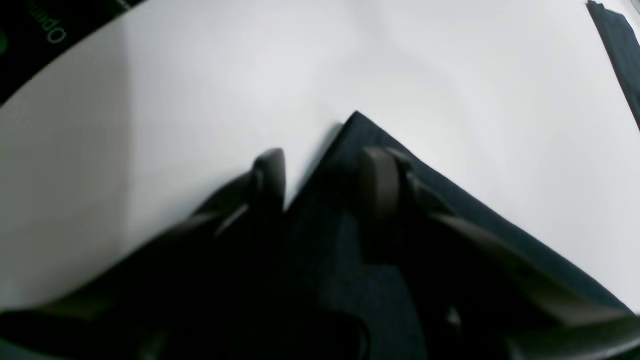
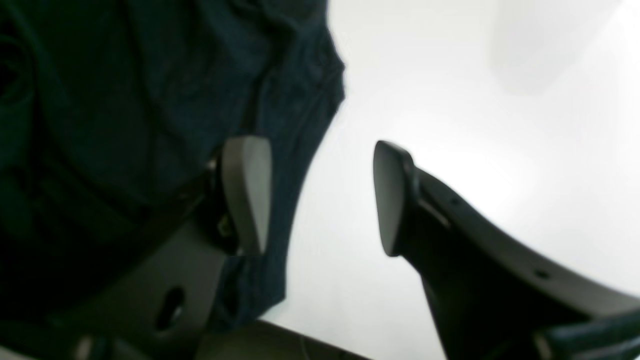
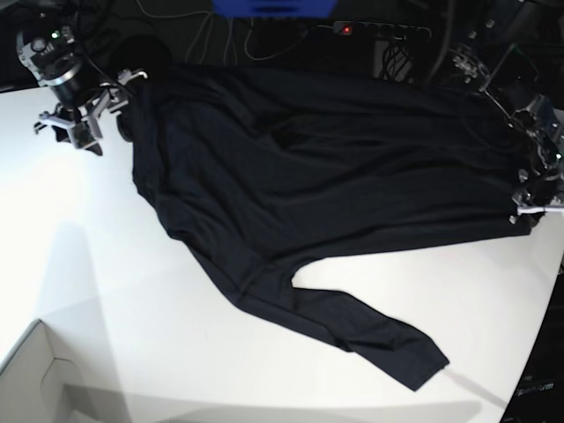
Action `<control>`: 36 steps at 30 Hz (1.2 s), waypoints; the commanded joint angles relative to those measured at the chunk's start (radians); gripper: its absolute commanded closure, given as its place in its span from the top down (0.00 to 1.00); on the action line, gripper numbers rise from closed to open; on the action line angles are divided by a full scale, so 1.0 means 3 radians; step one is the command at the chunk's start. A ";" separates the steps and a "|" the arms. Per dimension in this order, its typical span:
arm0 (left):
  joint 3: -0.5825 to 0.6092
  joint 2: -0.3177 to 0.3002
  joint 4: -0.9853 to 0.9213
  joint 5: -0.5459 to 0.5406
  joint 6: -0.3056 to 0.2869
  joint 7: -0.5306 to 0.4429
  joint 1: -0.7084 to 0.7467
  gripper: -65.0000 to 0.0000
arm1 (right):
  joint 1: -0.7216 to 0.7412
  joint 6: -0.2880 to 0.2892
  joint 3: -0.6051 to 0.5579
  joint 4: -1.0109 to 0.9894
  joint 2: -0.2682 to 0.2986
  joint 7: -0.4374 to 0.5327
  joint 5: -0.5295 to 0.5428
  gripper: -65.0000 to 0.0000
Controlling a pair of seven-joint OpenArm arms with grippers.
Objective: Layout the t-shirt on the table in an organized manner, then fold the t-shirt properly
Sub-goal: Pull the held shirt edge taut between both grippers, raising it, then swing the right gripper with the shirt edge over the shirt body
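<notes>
While the t-shirt (image 3: 335, 167) sprawls across the far half of the table (image 3: 115, 300), one sleeve trailing near-right (still creased), layout is partly done and folding unstarted. Left gripper (image 1: 320, 170) straddles a corner, grasp unclear; right gripper (image 2: 320, 195) gapes, released.

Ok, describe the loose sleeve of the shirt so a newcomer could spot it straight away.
Start at the white table and find the black t-shirt spread across its far half. One long sleeve runs from the body toward the near edge, ending in a cuff. It is the only strip of black lying alone on bare white.
</notes>
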 commanded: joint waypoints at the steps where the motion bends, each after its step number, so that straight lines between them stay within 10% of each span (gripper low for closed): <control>1: 0.0003 -0.0061 0.0060 -0.0036 -0.0010 -0.0079 -0.0070 0.37 | -0.0012 -0.0003 0.0013 0.0049 0.0019 0.0070 0.0045 0.51; 18: 0.0008 -0.0061 0.0019 -0.0036 -0.0005 -0.0079 -0.0085 0.35 | -0.0022 -0.0003 0.0018 0.0049 0.0030 0.0070 0.0045 0.51; 24: 0.0008 -0.0061 0.0019 -0.0041 -0.0010 -0.0079 -0.0085 0.00 | -0.0022 -0.0003 0.0018 0.0049 0.0030 0.0070 0.0045 0.51; 36: 0.0008 -0.0035 0.0336 -0.0071 -0.0016 -0.0043 -0.0060 0.00 | -0.0027 -0.0003 0.0018 0.0049 0.0030 0.0070 0.0045 0.51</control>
